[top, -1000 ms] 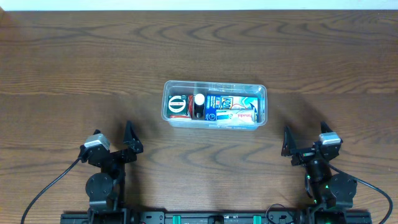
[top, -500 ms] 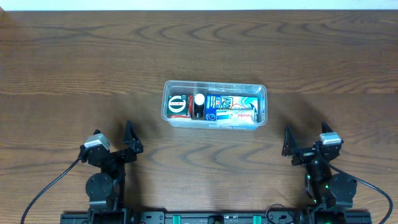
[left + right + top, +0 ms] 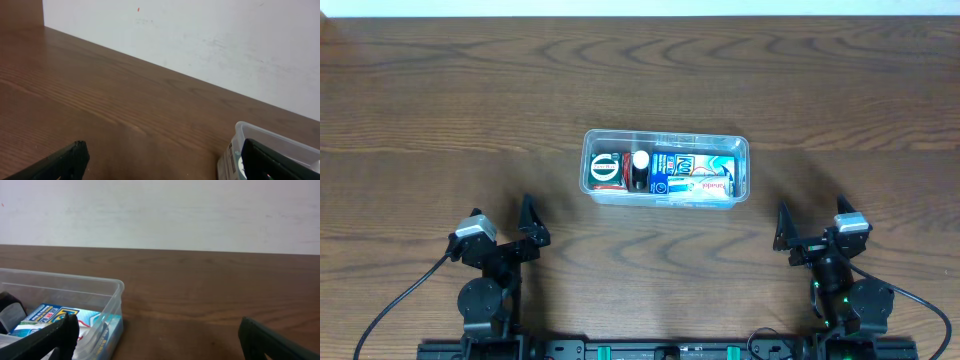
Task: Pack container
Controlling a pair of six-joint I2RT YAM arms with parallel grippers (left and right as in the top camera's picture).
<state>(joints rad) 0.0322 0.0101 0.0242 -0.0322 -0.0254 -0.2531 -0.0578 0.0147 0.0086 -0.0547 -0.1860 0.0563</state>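
While both arms sit folded at the near edge of the table (image 3: 440, 100), the container (image 3: 666, 135) lies near the middle of it, well apart from either one and slightly closer to the right arm. It looks already filled. A round-topped item (image 3: 605, 168) sits at its left end, a dark bottle with a white cap (image 3: 640, 166) lies beside that, and a blue box (image 3: 682, 163) and a pale carton (image 3: 708, 187) take up the right half. No loose item shows on the wood around it, so the packing appears close to done or finished.

The left hand (image 3: 530, 228) is spread wide with nothing between its fingers. The right hand (image 3: 783, 235) is likewise spread wide and empty. Each wrist view shows its own fingers out at the frame's edges, with only bare wood and a corner of the container between them.

Any trouble from here would probably come from a needless reach. The tub looks light and thin-walled, so a wide-spread finger catching its rim could push it across the smooth wood or tip it. The bottle appears to lie on its side in a tight row, and a nudge to the wall might roll it against its neighbours. Clear plastic is also hard to judge by eye, which makes a low approach toward the rim risky.
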